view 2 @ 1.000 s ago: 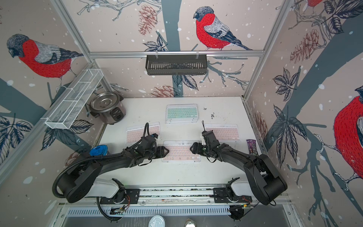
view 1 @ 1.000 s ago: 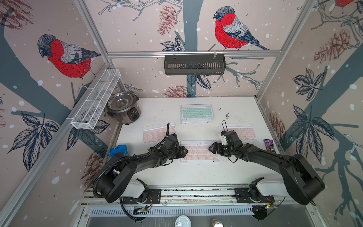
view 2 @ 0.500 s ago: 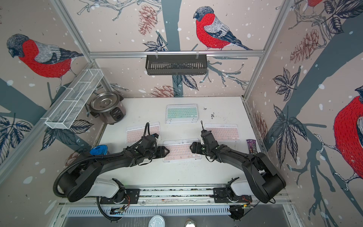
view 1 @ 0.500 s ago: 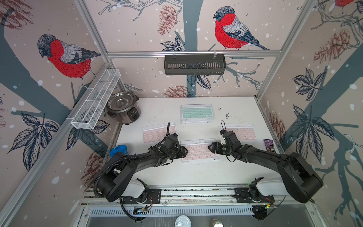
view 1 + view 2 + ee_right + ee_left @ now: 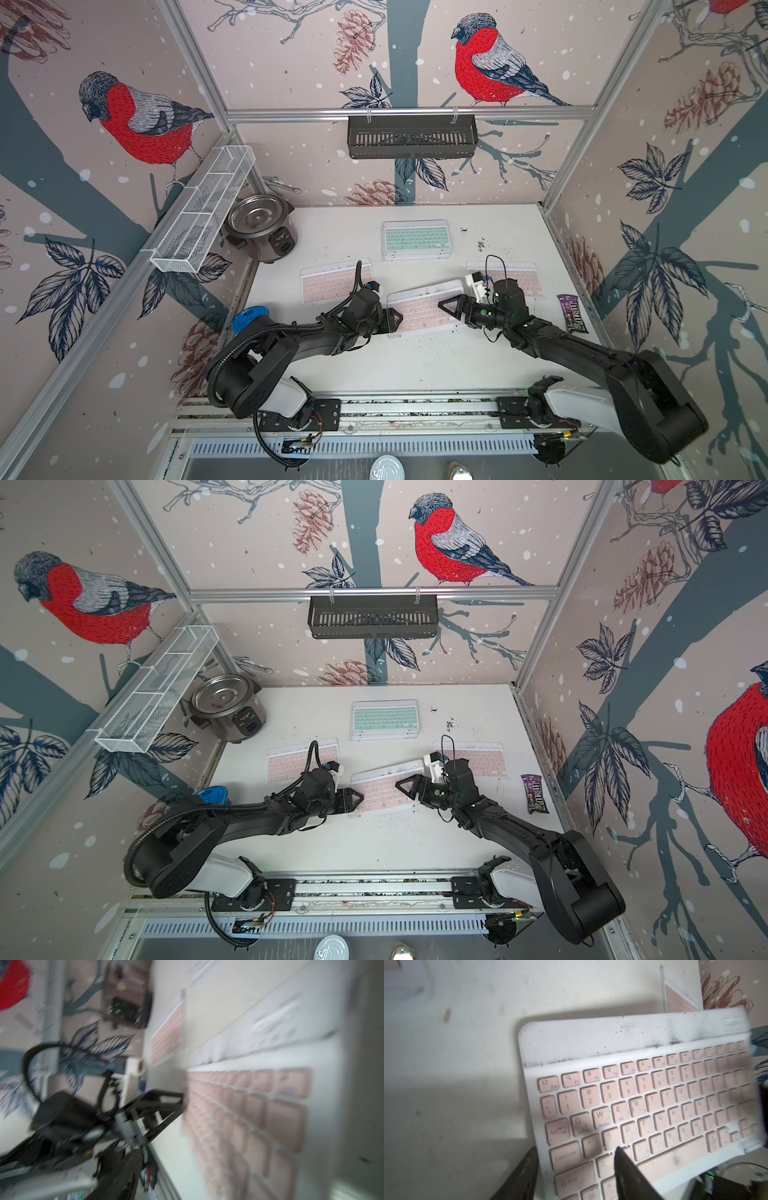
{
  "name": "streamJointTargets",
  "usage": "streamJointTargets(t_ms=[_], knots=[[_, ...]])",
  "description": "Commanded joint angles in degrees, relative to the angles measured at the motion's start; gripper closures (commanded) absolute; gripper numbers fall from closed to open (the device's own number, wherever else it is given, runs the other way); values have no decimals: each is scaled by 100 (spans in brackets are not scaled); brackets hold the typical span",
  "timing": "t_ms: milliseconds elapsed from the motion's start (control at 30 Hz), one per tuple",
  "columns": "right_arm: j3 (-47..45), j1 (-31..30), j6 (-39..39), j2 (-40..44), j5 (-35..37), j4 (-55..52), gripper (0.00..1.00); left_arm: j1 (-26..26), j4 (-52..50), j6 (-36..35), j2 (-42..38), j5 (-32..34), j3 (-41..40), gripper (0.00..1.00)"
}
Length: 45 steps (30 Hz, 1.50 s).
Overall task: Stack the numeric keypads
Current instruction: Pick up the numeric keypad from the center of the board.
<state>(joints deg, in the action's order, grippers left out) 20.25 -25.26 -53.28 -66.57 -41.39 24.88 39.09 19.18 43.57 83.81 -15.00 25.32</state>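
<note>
White table (image 5: 415,365), lidded cooker (image 5: 262,226), wire basket (image 5: 205,208), keypads (image 5: 417,241)

Light: soft, even and fairly bright; the white table (image 5: 415,365) looks pale and flat.
Shadows: in the left wrist view, a grey patch lies on the table just beside the raised pink keypad (image 5: 654,1105).
Top views: sharp around the keypad; the walls (image 5: 665,187) stretch wide-angle farther out.
Left wrist: mild blur, worst at the keypad's far end.
Right wrist: heavy motion smear across the keypad and everything near it.
</note>
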Motion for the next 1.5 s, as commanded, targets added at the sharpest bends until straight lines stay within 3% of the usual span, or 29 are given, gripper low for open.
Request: streamJointTargets(t_ms=[0,300,533,1367,1467], knots=[[-70,25,-312,188,-1204,761,24,62,-724,144,35,-734,-84,42],[395,147,809,459,-467,-1222,27,72,-895,160,-42,-548,-80,42],[861,205,1503,266,351,-2476,37,72,-984,211,-50,-388,-97,42],[981,258,1821,221,740,-2936,67,68,-1158,247,-198,-145,-93,43],[942,309,1774,273,664,-2907,75,64,-1179,265,-232,-102,-80,43]])
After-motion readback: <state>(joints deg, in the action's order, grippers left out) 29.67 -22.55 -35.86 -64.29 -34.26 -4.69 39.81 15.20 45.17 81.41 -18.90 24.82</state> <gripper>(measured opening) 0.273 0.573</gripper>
